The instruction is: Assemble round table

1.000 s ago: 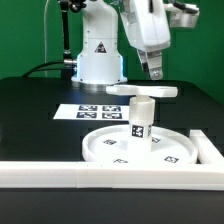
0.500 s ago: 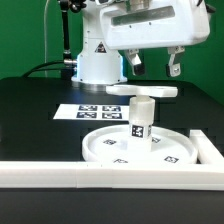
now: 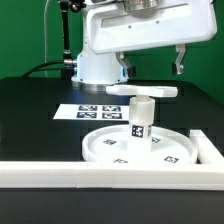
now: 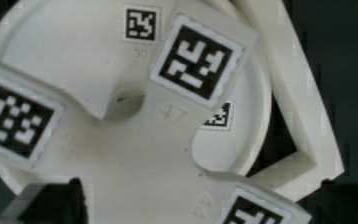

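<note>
Table (image 3: pixel 30 110): a black surface that carried everything in the scene, set against a green backdrop
Arm (image 3: pixel 98 58): the white Panda stood at the back of the table, with its wrist reaching forward over the furniture parts
Border wall (image 3: pixel 90 172): a long white straight strip lay along the near edge in the exterior view, with a shorter stretch running back on the exterior view's right
Round disc (image 3: pixel 100 148): the wide rimmed white disc lay flat on the table just behind the border wall, rim upward, with square tags on its floor
Marker board (image 3: pixel 92 112): a thin flat white board with several tags lay behind the disc, toward the exterior view's left
Gripper (image 3: pixel 151 70): its two fingers were spread wide and held nothing; they hung above the base piece, one to each side, apart from it
Base piece (image 3: pixel 142 91): the flat cross-shaped white part lay level across the top of the leg; in the wrist view (image 4: pixel 149 120) its arms showed large black-and-white tags, and the leg showed in the gap between two arms
Leg (image 3: pixel 141 122): the short thick white cylinder stood upright near the middle of the disc, with a tag facing the camera
Fingertips (image 4: pixel 48 202): dark and blurred at the edge of the wrist view, clear of the cross
</note>
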Controlling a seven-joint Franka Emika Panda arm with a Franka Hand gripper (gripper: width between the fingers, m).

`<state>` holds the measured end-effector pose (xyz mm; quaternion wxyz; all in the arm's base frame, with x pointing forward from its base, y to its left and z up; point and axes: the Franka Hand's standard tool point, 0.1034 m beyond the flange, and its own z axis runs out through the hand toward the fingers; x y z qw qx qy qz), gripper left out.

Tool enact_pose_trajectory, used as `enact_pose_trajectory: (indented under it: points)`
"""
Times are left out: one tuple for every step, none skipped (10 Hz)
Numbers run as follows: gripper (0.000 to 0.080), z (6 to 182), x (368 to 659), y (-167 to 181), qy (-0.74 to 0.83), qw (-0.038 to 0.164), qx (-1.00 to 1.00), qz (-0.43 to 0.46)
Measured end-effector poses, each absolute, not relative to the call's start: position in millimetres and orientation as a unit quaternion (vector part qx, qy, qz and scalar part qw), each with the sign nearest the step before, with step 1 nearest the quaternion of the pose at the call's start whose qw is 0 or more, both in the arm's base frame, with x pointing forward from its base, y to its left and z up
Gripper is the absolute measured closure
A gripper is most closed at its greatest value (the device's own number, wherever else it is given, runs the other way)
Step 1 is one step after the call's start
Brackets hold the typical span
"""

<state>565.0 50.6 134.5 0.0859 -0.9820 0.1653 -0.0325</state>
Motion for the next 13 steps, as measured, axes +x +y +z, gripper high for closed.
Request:
enact_pose_trajectory:
  points:
    - [0.015, 133.0, 562.6, 50.5, 0.104, 0.078, -0.991, -0.034]
    - [0.015, 133.7, 561.7, 50.8, 0.055, 0.073, -0.995, -0.038]
    - [0.015, 135.2, 561.5, 51.5, 0.023, 0.069, -0.997, -0.041]
    - [0.015, 135.1, 561.7, 47.7, 0.002, 0.068, -0.997, -0.043]
    - [0.015, 134.7, 561.6, 47.0, -0.02, 0.065, -0.997, -0.043]
    - [0.015, 134.7, 561.6, 46.7, -0.055, 0.063, -0.995, -0.045]
    - [0.015, 134.6, 561.6, 46.1, -0.078, 0.061, -0.994, -0.047]
    - [0.015, 134.6, 561.6, 45.6, -0.12, 0.059, -0.99, -0.049]
    - [0.015, 134.4, 561.1, 46.1, -0.19, 0.047, -0.979, -0.05]
    - [0.015, 134.1, 560.2, 48.1, -0.249, 0.035, -0.967, -0.049]
    - [0.015, 133.8, 559.0, 49.2, -0.302, 0.024, -0.952, -0.05]
    - [0.015, 133.4, 558.0, 47.7, -0.355, 0.018, -0.934, -0.048]
    - [0.015, 133.3, 558.2, 44.5, -0.387, 0.016, -0.921, -0.048]
